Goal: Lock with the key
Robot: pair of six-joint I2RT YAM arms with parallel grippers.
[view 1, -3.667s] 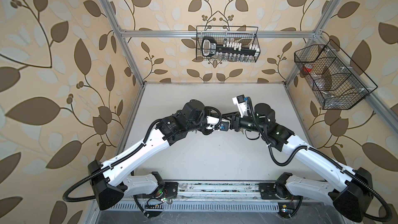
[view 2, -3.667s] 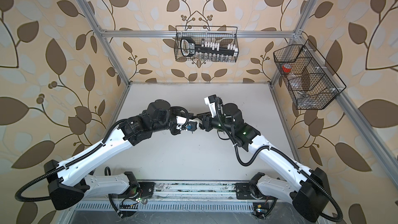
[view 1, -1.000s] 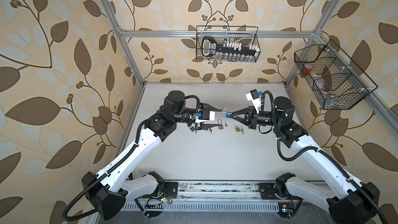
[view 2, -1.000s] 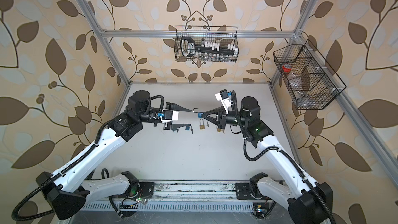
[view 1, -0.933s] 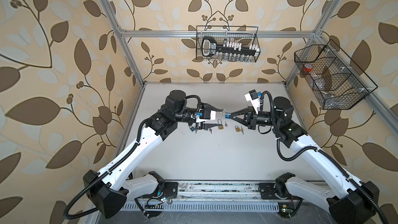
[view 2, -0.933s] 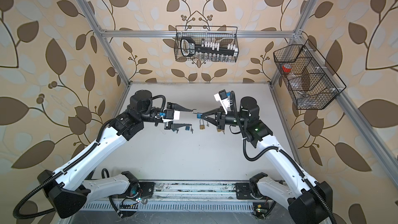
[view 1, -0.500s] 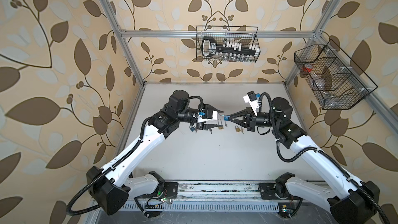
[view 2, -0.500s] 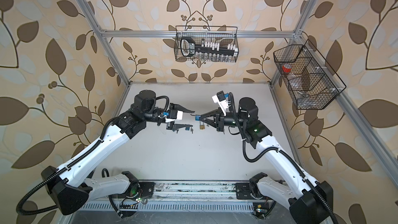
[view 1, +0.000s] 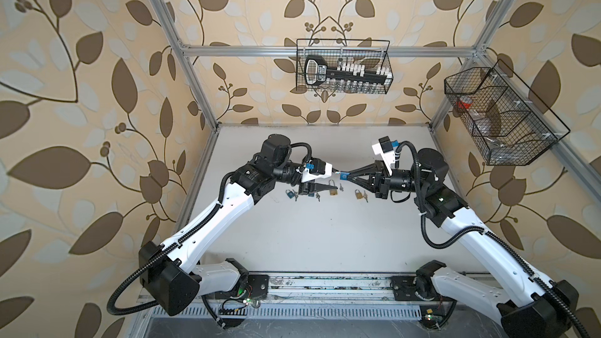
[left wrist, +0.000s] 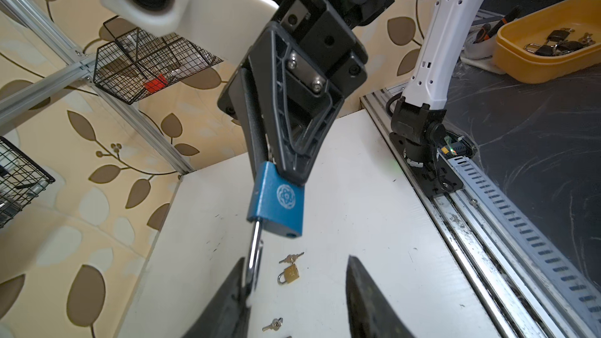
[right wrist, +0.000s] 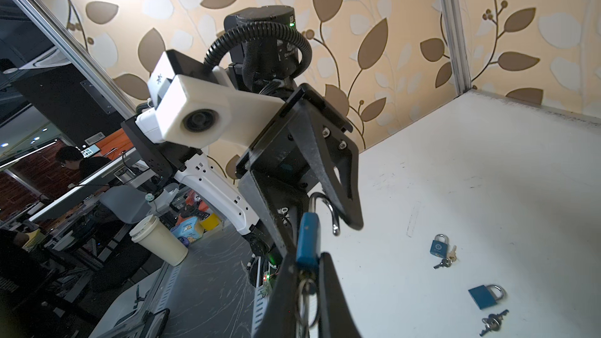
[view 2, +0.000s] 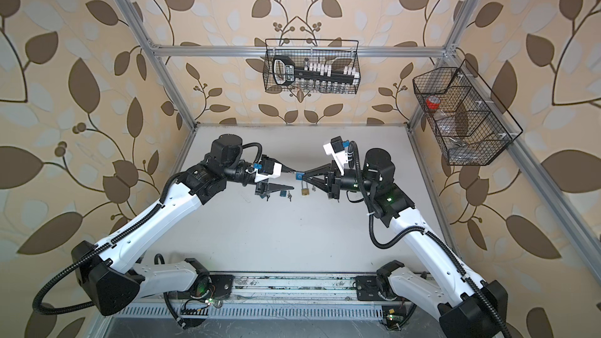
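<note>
My right gripper is shut on the body of a blue padlock, held above the table. The steel shackle stands swung open. A key ring hangs from the padlock's underside between the right jaws. The key itself is mostly hidden there. My left gripper faces the padlock with jaws apart. One of its fingers touches the shackle, and the other stands clear.
Below the grippers, small padlocks lie on the white table: gold ones, blue ones, and loose keys. Wire baskets hang on the back wall and right wall.
The gap between the two grippers has closed: the left gripper moved right onto the shackle and its jaws opened wider. The right gripper closed on the padlock.
</note>
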